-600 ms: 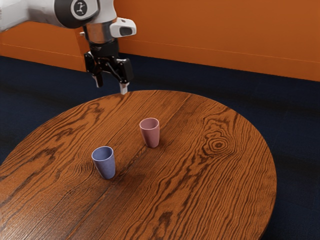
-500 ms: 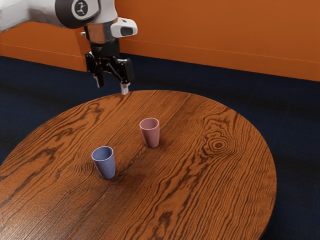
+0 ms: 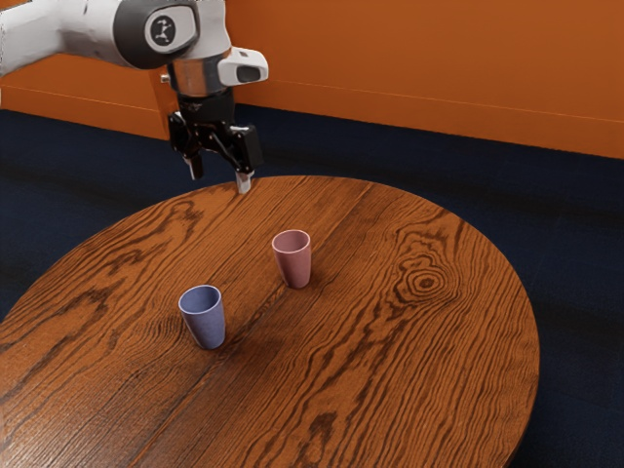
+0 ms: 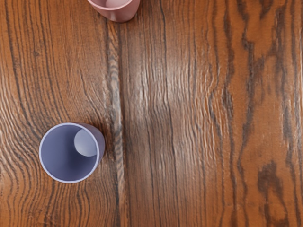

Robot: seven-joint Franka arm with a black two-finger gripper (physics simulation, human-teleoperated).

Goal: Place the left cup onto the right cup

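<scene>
Claw [image 3: 219,179]: wide, nothing between the fingers; it hangs pointing down above the far rim of the tabletop [image 3: 419,331], at about 12 o'clock from the lavender cup and 11 o'clock from the pink cup in the exterior view
Lavender cup [image 3: 203,315]: upright, mouth up, empty; it stands on the tabletop at about 8 o'clock from the pink cup, apart from it; judged to be the task's left cup, as it is nearer the exterior view's left
Pink cup [image 3: 292,257]: upright, mouth up, nearer the middle of the tabletop; judged to be the right cup, the one that receives the other
Wrist view: lavender cup [image 4: 71,152] is seen straight down its mouth with the inside bottom showing, so the hand looks down close to plumb; pink cup [image 4: 115,7] is cut off by the picture's edge
Why the claw is held so (judgement): an approach pose; the height keeps the fingers above both rims while travelling, and the wide opening is ready to span a cup body
Why the cups stand so (judgement): same tapered shape, both mouths up, so one can seat in the other; the gap between them leaves room for a finger beside the lavender cup without nudging the pink cup
Step in hand (judgement): reach toward the lavender cup, no contact yet, nothing lifted
Next move needs (judgement): travel toward 6 o'clock, centre over the lavender cup, then descend
Risk (judgement): a light cup may tip if a finger lands on its rim
</scene>
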